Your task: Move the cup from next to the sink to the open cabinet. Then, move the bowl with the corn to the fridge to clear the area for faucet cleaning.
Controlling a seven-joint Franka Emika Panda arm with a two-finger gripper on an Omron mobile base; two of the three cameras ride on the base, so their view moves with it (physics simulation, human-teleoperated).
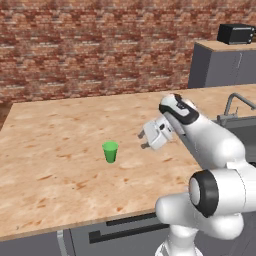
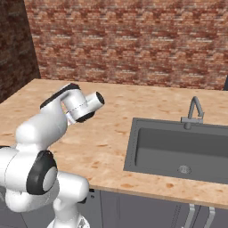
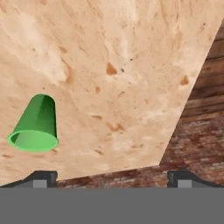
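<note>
The arm (image 1: 210, 145) bends forward at the elbow, its wrist turned left. The gripper (image 1: 144, 140) hangs in the air, fingers (image 3: 41, 178) spread wide, holding nothing.

Bare counter (image 1: 60, 150) spreads all around the cup (image 1: 110, 151) at centre-left, while the sink (image 2: 178, 151) and faucet (image 2: 194, 111) crowd the right edge.

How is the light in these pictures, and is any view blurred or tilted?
Left base view: even, soft light, the cup casts no visible shadow on the counter. Right base view: the sink is evenly shaded, no glare. Hand view: rolled, the cup appears upside down, wood grain slightly soft.
</note>
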